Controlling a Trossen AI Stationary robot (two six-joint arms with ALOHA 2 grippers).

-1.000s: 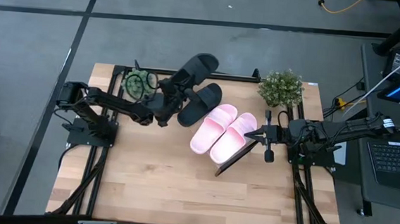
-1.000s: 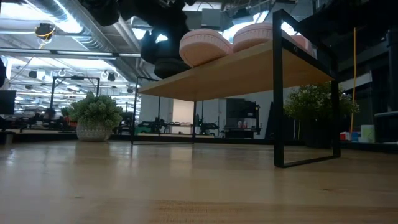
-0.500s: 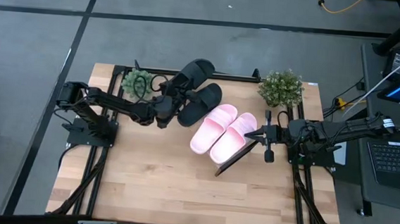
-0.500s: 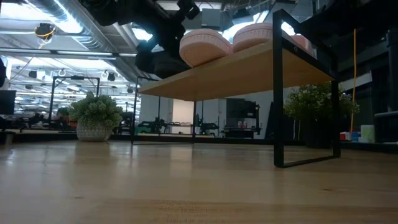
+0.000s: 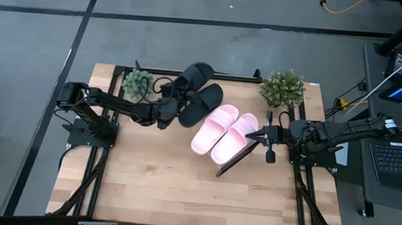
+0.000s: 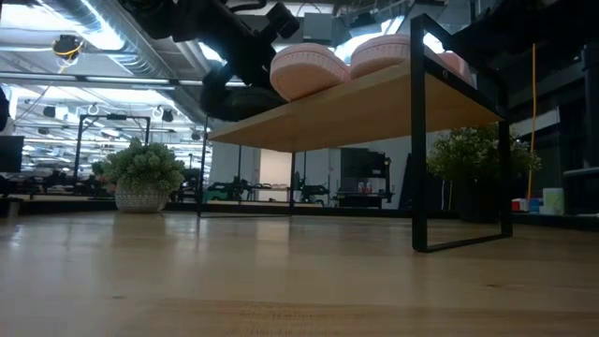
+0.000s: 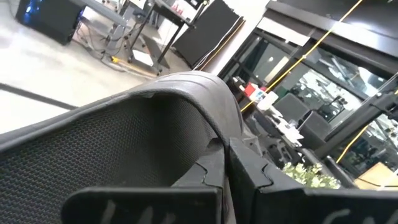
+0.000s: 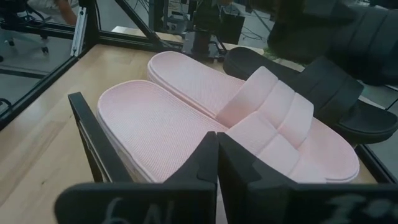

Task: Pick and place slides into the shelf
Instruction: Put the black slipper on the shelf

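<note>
My left gripper (image 5: 171,102) reaches over the shelf's left part and is shut on a black slide (image 5: 196,74), held tilted above the board. The second black slide (image 5: 203,102) lies flat on the shelf (image 6: 356,108), sole down. To its right the pink pair (image 5: 214,127) (image 5: 236,135) lies side by side on the board. My right gripper (image 5: 250,136) is shut and hangs level at the toe end of the pink pair (image 8: 180,130), by the shelf's black end frame (image 8: 93,143). Whether it touches the pink slide cannot be told. My left gripper holds the black slide by the end nearest the arm (image 5: 181,90), coming level from the table's left. One finger (image 7: 249,180) lies beside the textured footbed (image 7: 124,137). The slide is tilted, its far end raised; whether it touches the board I cannot tell.
A small potted plant (image 5: 138,83) stands at the table's far left, just behind my left arm. A larger plant (image 5: 282,88) stands at the far right. The near half of the table (image 5: 181,196) is bare wood.
My left gripper has moved down toward the shelf with the black slide still in its hold. The slide has sunk closer to the board beside the other black slide and has tipped. The small plant shows about as much as before.
</note>
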